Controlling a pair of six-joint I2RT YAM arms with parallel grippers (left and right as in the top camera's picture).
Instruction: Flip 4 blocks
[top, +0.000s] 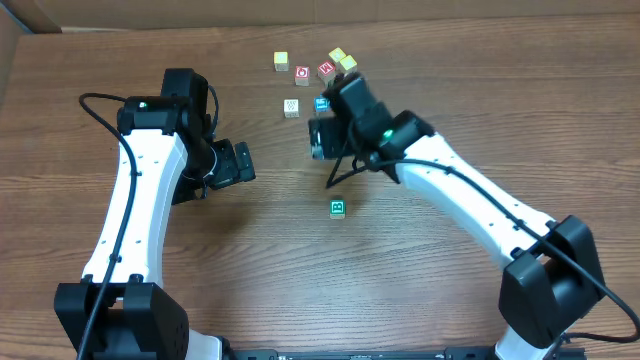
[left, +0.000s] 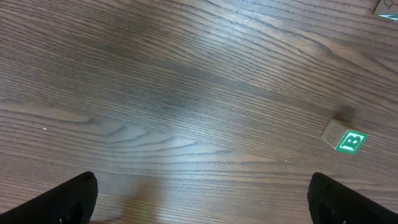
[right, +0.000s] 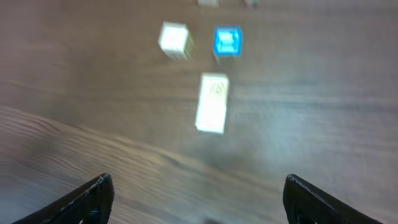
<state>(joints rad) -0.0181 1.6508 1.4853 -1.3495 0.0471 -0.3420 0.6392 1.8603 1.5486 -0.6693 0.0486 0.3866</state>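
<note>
Both left gripper and right gripper gape — green-B block untouched.

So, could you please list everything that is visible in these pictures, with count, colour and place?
Table: one, brown wood, under everything.
Green-letter block: one, cream with green print, middle of the table, alone.
Blue-faced block: one, blue top, far side, nearer than the far cluster.
Patterned cream block: one, pale cream, just left of the blue-faced block.
Blurred cream block: one, pale, near the blue-faced block, seen only in the right wrist view.
Red-faced blocks: two, red tops, far cluster.
Yellowish blocks: three, plain, far cluster.
Left gripper: one, black, open, empty.
Right gripper: one, black, open, empty.
</note>
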